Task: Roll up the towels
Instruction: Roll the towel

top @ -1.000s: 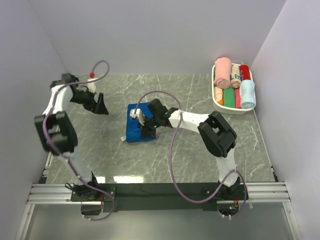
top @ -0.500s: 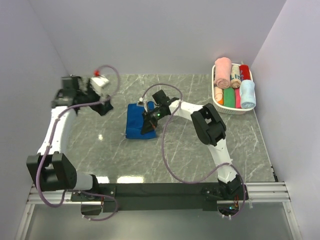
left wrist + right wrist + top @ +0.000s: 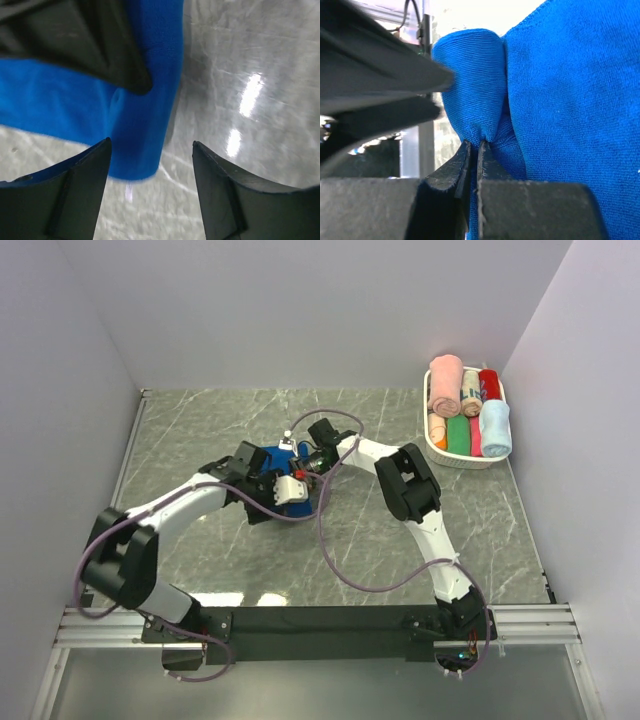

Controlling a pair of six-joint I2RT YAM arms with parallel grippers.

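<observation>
Top external: left gripper [image 3: 151,145], jaws apart, has swung in to the royal blue towel [image 3: 560,100] pinched by right gripper [image 3: 474,145].

Two white-and-black arms bolted to a black rail [image 3: 320,622].
The left arm [image 3: 185,502] and right arm [image 3: 435,545] have white links, bulky black joints and a loose purple cable [image 3: 335,565] trailing along each. The left gripper [image 3: 150,192] has broad matte-black wedge fingers [image 3: 70,200]. The right gripper [image 3: 475,146] narrows to thin black tips.
</observation>
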